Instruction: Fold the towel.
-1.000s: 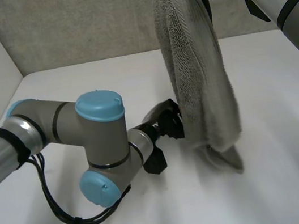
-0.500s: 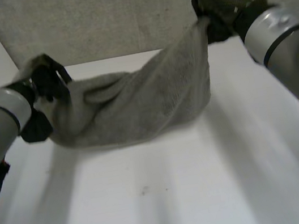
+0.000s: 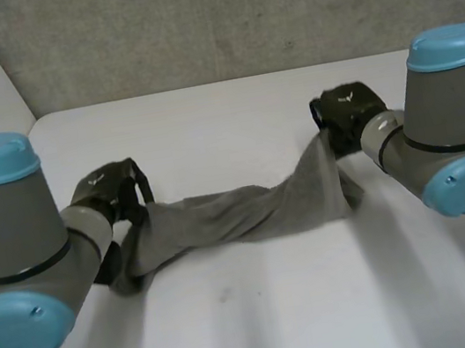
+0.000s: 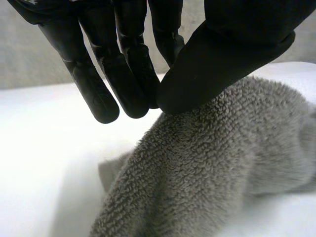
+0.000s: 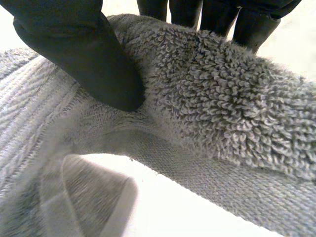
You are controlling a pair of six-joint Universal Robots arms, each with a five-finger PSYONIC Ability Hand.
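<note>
1. the grey towel [image 3: 239,216] lies bunched in a long strip on the white table [image 3: 266,320], strung between both hands.
2. the left hand [image 3: 108,190] pinches one end, though its thumb hides the exact grip.
3. the right hand [image 3: 347,112] clamps the other end, its fingers half hidden behind the fold.

A white table [image 3: 267,329] stands against a grey speckled wall [image 3: 189,20].

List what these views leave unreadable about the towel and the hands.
- Head view: towel corners, lost in its own bunched folds.
- Head view: towel end at the left hand, partly behind the left arm.
- Right wrist view: fingertips of the right hand, behind the towel roll.
</note>
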